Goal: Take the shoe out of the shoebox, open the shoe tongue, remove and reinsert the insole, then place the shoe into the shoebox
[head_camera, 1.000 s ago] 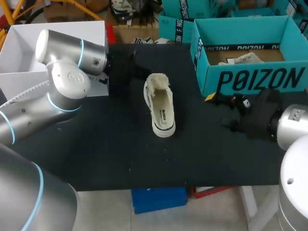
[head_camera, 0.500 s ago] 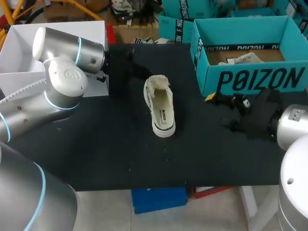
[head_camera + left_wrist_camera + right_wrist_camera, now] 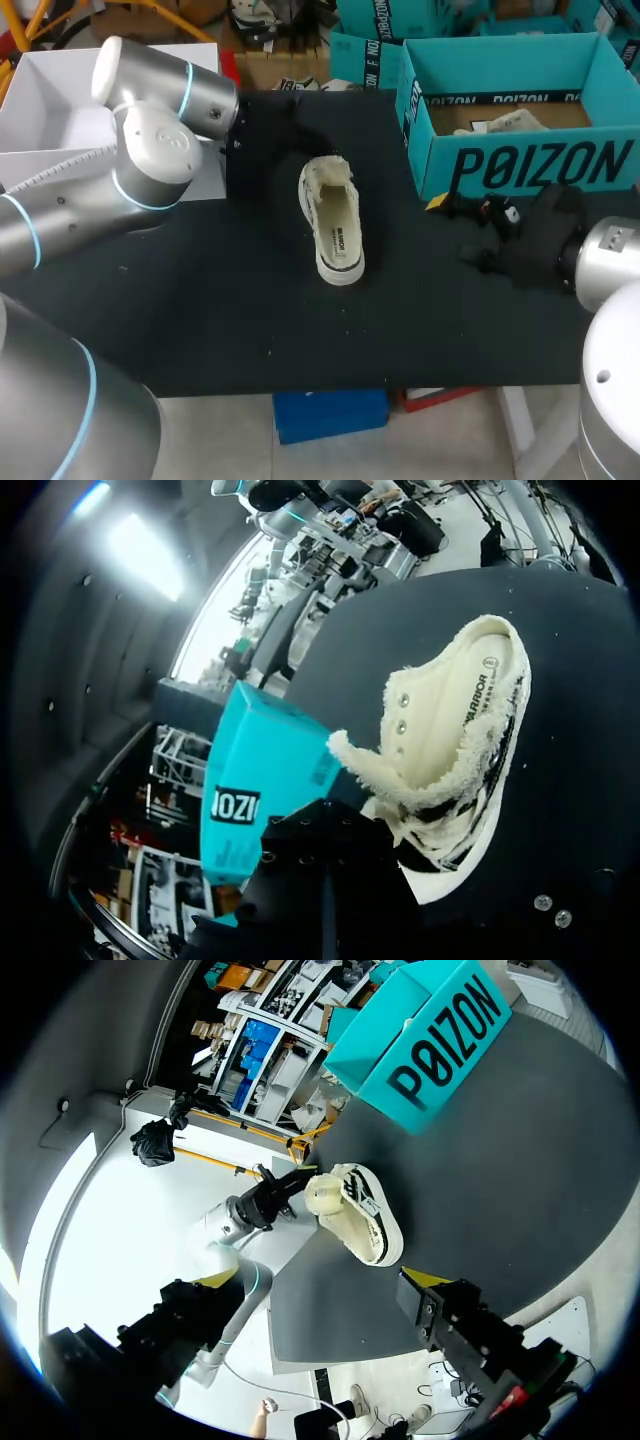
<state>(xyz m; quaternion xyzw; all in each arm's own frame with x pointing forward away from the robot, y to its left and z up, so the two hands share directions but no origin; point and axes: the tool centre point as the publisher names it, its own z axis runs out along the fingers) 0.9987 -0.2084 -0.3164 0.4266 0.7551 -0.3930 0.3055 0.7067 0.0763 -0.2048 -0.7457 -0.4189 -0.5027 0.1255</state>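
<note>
Matte black table (image 3: 200, 320), teal cardboard shoebox (image 3: 520, 165) at the back. Frayed cream canvas shoe (image 3: 336, 232) sits on its sole. Left claw (image 3: 300, 1178): shut, right claw (image 3: 445, 205): spread.

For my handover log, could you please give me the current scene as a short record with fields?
shoe: out of the box, on its sole on the table, opening up
insole: inside the shoe
shoebox: open, at the table's far right, apart from the shoe
left end effector: close to the shoe's far end
right end effector: in front of the shoebox, away from the shoe
</note>
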